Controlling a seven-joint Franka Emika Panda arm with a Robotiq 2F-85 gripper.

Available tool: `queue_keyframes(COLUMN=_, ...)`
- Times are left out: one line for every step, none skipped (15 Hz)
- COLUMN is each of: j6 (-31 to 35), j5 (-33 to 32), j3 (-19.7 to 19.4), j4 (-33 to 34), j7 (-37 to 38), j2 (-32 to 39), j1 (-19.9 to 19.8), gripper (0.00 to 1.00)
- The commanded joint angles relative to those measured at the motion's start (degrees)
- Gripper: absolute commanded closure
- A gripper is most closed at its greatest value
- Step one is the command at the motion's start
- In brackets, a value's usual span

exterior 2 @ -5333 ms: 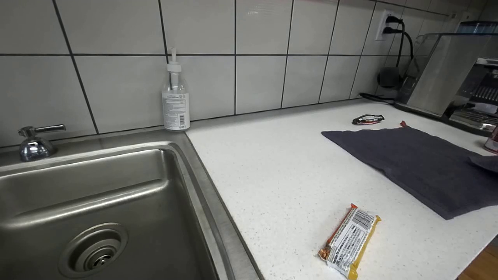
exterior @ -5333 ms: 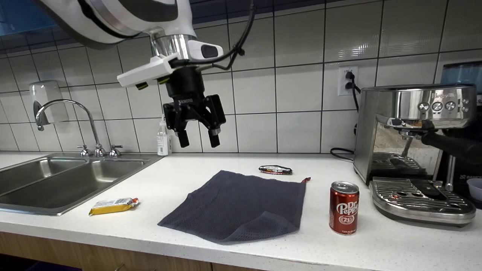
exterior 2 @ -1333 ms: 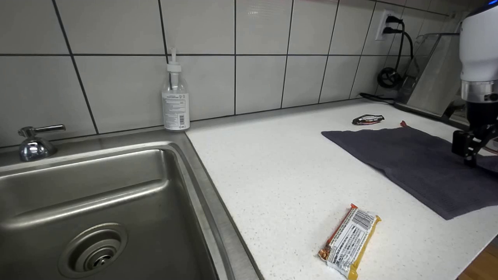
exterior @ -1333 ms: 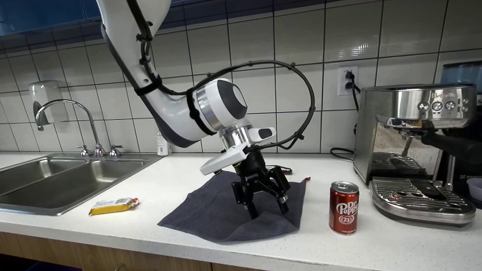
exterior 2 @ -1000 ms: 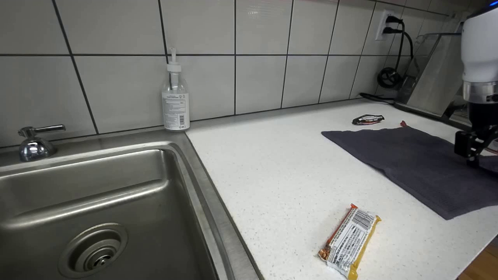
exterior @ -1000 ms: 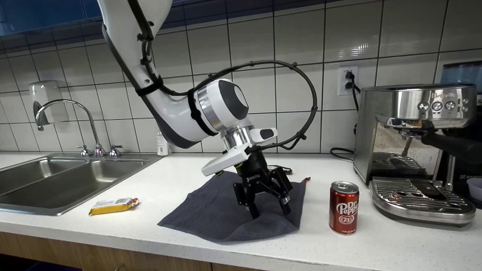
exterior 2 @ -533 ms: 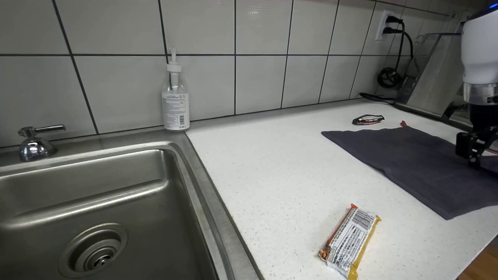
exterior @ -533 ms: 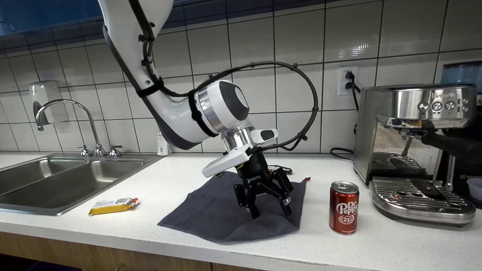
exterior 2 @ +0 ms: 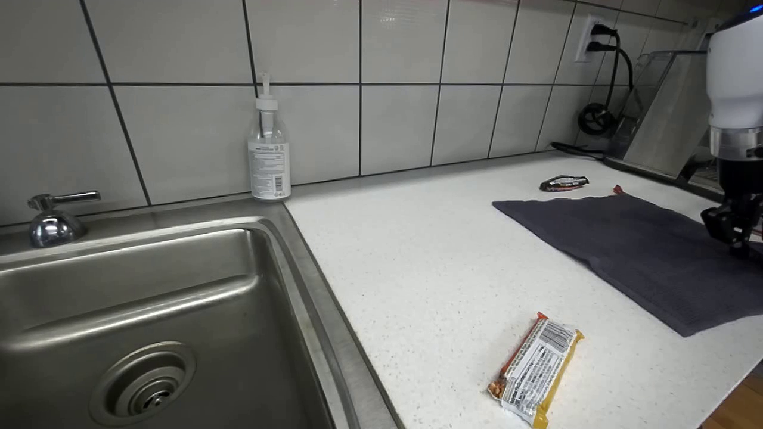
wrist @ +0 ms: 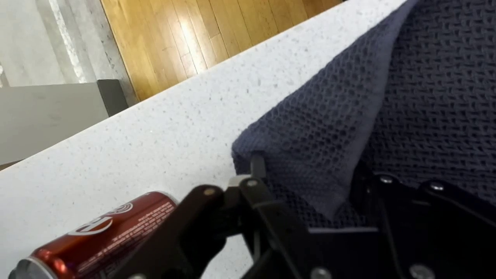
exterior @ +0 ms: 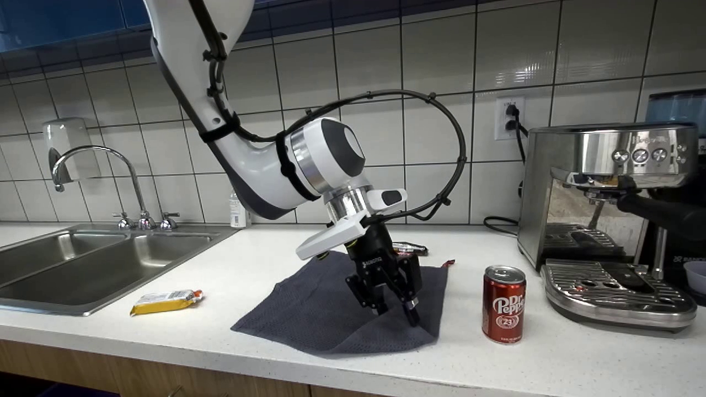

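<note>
Presently found gripper (exterior: 396,315) just below centre in an exterior view, tilted and pointing down at cloth (exterior: 309,317). Read jaws as partly spread, with a plain gap between fingertips (wrist: 258,166). Noted in the wrist view, low and right of centre, a turned-over part of cloth lying slack inside that gap, close against both sides; saw nothing clamped. Located cloth at lower middle in an exterior view, spread mostly flat on counter (exterior: 237,270), folded over at front right. Traced arm (exterior: 248,165) down from upper left of centre. Sighted can (exterior: 504,306) upright at lower right, near cloth but apart from it, and again at lower left in the wrist view. Marked machine (exterior: 584,209) at far right, near can. Sighted wrapper (exterior: 412,250) beyond cloth, partly hidden by gripper. Saw bar (exterior: 165,302) lying flat at lower left, well apart from gripper. Confirmed bar and wrapper visible in both exterior views. Found sink (exterior 2: 325,310) filling lower left in an exterior view, with bottle (exterior 2: 270,170) upright at its far right corner
</note>
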Motion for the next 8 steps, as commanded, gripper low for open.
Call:
queue_keyframes(j6=0.38, j5=-2.04, j3=-0.7, j4=-0.04, j7=0.08, j2=-0.3, j1=0.55, gripper=0.77)
queue_keyframes(j6=0.33, j5=-2.32, j3=-0.73, j4=-0.08, j7=0.18, j2=-0.35, j1=0.55, gripper=0.86)
queue_keyframes(j6=0.29, j5=-2.5, j3=-0.73, j4=-0.1, j7=0.23, j2=-0.38, j1=0.53, gripper=0.93)
queue_keyframes(j6=0.25, j5=-2.62, j3=-0.72, j4=-0.12, j7=0.24, j2=-0.43, j1=0.48, gripper=1.0)
queue_keyframes(j6=0.24, j5=-2.66, j3=-0.71, j4=-0.15, j7=0.26, j2=-0.49, j1=0.47, gripper=1.0)
queue_keyframes(j6=0.22, j5=-2.69, j3=-0.7, j4=-0.2, j7=0.27, j2=-0.58, j1=0.46, gripper=1.0)
queue_keyframes(j6=0.2, j5=-2.68, j3=-0.69, j4=-0.26, j7=0.21, j2=-0.72, j1=0.45, gripper=1.0)
queue_keyframes(j6=0.32, j5=-2.57, j3=-0.68, j4=-0.39, j7=0.09, j2=-1.01, j1=0.37, gripper=0.99)
